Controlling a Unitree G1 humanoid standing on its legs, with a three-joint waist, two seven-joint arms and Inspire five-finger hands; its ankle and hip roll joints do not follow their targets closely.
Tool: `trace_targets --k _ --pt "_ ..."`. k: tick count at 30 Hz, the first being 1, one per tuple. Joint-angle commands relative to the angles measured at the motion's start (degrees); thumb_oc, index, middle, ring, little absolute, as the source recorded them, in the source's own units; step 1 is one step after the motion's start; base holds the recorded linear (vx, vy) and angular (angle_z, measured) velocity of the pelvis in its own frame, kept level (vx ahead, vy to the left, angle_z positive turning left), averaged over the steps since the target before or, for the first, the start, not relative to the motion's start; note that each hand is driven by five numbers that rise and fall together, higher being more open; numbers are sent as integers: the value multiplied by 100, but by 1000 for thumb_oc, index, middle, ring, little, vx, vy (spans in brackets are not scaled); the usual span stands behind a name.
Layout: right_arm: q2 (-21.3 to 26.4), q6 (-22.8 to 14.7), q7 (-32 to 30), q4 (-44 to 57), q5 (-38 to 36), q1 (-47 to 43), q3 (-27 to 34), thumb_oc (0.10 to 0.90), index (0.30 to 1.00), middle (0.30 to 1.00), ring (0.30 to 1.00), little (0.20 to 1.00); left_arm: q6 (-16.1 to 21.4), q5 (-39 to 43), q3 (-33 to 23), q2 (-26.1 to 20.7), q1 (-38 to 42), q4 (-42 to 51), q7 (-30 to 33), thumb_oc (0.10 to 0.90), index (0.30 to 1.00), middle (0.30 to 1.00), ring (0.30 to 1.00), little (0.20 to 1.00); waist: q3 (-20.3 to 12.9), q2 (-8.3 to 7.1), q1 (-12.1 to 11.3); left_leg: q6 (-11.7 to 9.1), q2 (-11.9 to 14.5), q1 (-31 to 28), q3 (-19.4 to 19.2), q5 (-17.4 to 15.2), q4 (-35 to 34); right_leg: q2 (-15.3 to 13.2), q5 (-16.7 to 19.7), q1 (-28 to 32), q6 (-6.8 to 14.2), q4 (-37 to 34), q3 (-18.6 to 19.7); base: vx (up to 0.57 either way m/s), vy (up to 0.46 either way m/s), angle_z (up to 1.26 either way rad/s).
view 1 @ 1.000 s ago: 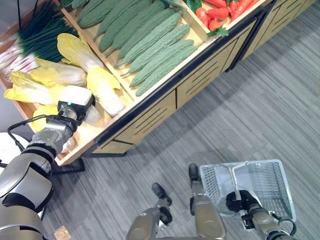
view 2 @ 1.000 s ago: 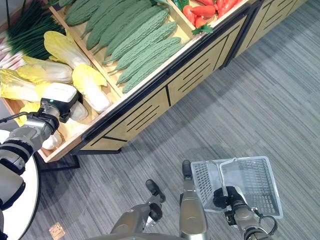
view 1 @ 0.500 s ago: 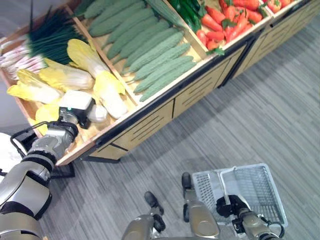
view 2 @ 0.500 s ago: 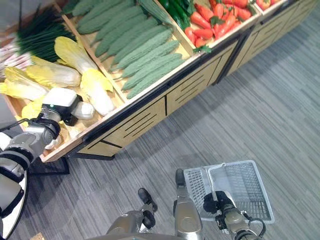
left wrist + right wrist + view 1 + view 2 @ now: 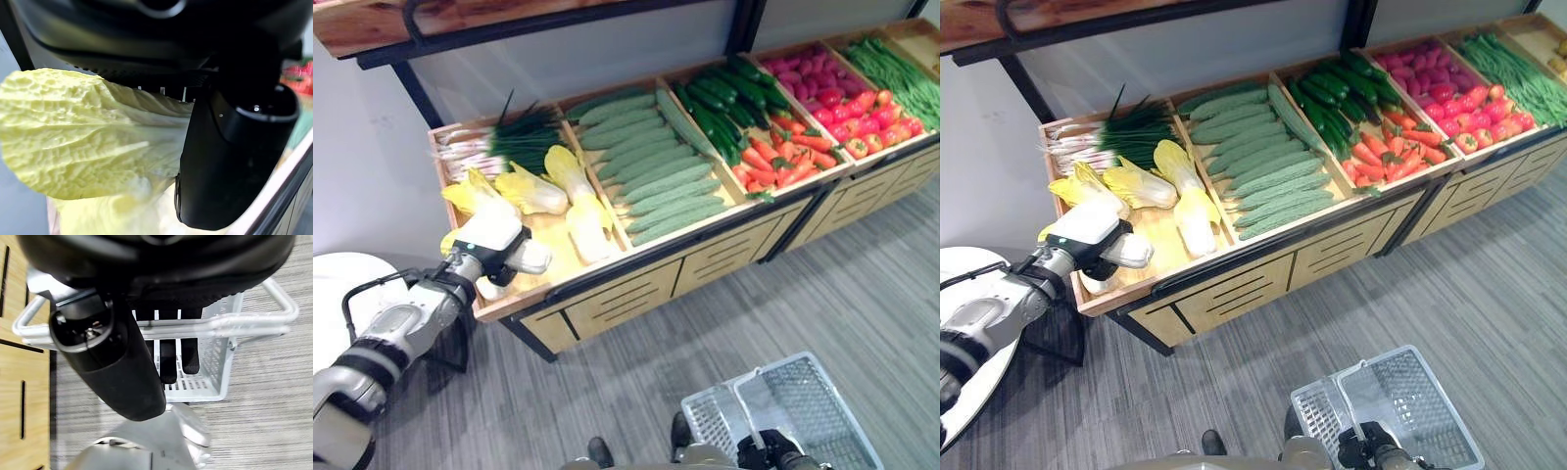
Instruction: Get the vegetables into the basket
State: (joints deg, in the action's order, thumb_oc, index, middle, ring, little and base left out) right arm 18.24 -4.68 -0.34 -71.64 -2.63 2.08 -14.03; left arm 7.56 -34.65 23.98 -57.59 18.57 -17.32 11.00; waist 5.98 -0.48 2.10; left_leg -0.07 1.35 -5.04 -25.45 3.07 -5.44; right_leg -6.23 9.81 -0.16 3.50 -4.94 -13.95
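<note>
Napa cabbage point(image 5: 88, 142) sits in the grip of the left robot hand point(image 5: 499, 250), its crinkled pale-yellow leaf pressed against the palm with the dark thumb curled across it in the left wrist view. From the head views this cabbage shows as a whitish stem end poking out past the hand, at the front left corner of the wooden produce stand point(image 5: 607, 294); whether it is lifted clear of the bin floor or resting on it I cannot tell.

More napa cabbages point(image 5: 543, 191) lie in the same bin just behind the hand, with green onions point(image 5: 504, 142) at the back of that bin. The next bin holds rows of bitter melons point(image 5: 661, 166). Further along come dark green cucumbers point(image 5: 724, 98) with carrots point(image 5: 778, 162) in front of them, then tomatoes point(image 5: 862, 127) below purplish-red vegetables, and green beans point(image 5: 896, 73) at the far end.

The wire basket point(image 5: 1410, 406) hangs low over the grey floor point(image 5: 862, 274), well apart from the stand. The right robot hand point(image 5: 168, 357) has its fingers curled round the basket's metal handle point(image 5: 244, 323), seen closely in the right wrist view with the mesh below. The basket looks empty of vegetables.
</note>
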Motion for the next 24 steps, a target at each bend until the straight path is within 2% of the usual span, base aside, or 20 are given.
trace_targets --k 1,2,4,6,8,12,13,15,17,18,24 --pt "5 -87 159 -158 58 -18 -19 400 300 300 300 300 106 549 -912 -187 420 380 198 400 300 300 300 300 -317 132 -46 -153 -13 -161 263 -595 44 -169 -675 265 592 157 26 -29 11 17" --pt "15 -87 159 -157 59 -19 -43 400 300 300 300 300 99 551 -989 -195 339 430 176 400 300 300 300 300 -322 139 -16 -153 -14 -160 269 -594 44 -170 -678 266 592 160 20 -64 23 18" --pt "-22 -64 186 -132 106 -15 -16 400 300 300 300 300 290 917 -1336 96 -36 1217 23 400 300 300 300 300 -363 67 -87 -164 -1 -130 408 -582 44 -186 -706 315 580 204 -100 -51 8 22" --pt "-52 -64 190 -117 100 27 -4 400 300 300 300 300 330 1117 -1596 364 -394 1666 -75 400 300 300 300 300 -383 36 -87 -165 2 -119 498 -583 44 -192 -730 360 563 208 -191 -21 4 32" --pt "-80 -65 199 -126 103 59 44 400 300 300 300 300 457 1694 -1819 934 -823 2179 -303 400 300 300 300 300 -400 -14 -95 -160 -2 -97 598 -582 44 -201 -733 436 543 167 -305 -16 19 42" --pt "-117 -87 162 -132 126 -9 129 400 300 300 300 300 622 3147 -1913 1870 -1334 2527 -616 400 300 300 300 300 -399 -45 -114 -130 -27 -59 628 -589 44 -225 -693 454 547 104 -371 -29 40 9" --pt "-138 -77 144 -142 170 -21 121 400 300 300 300 300 672 3808 -1834 2220 -1478 2531 -770 400 300 300 300 300 -387 -59 -104 -112 -34 -55 618 -601 44 -234 -681 442 547 115 -370 -34 47 5" --pt "-139 -74 112 -165 209 -99 131 400 300 300 300 300 633 4307 -1652 2616 -1586 2501 -998 400 300 300 300 300 -384 -62 -99 -84 -43 -57 617 -608 44 -246 -665 431 538 146 -369 -19 48 2" --pt "-139 -74 111 -172 215 -118 148 400 300 300 300 300 634 4465 -1595 2723 -1617 2527 -1116 400 300 300 300 300 -382 -58 -102 -71 -50 -67 622 -620 44 -255 -665 440 542 163 -372 4 54 0" --pt "-135 -73 89 -183 230 -168 169 400 300 300 300 300 606 4876 -1479 2915 -1662 2573 -1224 400 300 300 300 300 -374 -63 -96 -44 -70 -91 645 -643 44 -280 -662 457 550 233 -386 12 76 -1" --pt "-124 -32 24 -234 264 -233 164 400 300 300 300 300 540 4809 -1378 2949 -1485 2601 -1096 400 300 300 300 300 -353 -62 -106 22 -135 -156 697 -707 44 -359 -660 508 584 336 -414 8 64 1"
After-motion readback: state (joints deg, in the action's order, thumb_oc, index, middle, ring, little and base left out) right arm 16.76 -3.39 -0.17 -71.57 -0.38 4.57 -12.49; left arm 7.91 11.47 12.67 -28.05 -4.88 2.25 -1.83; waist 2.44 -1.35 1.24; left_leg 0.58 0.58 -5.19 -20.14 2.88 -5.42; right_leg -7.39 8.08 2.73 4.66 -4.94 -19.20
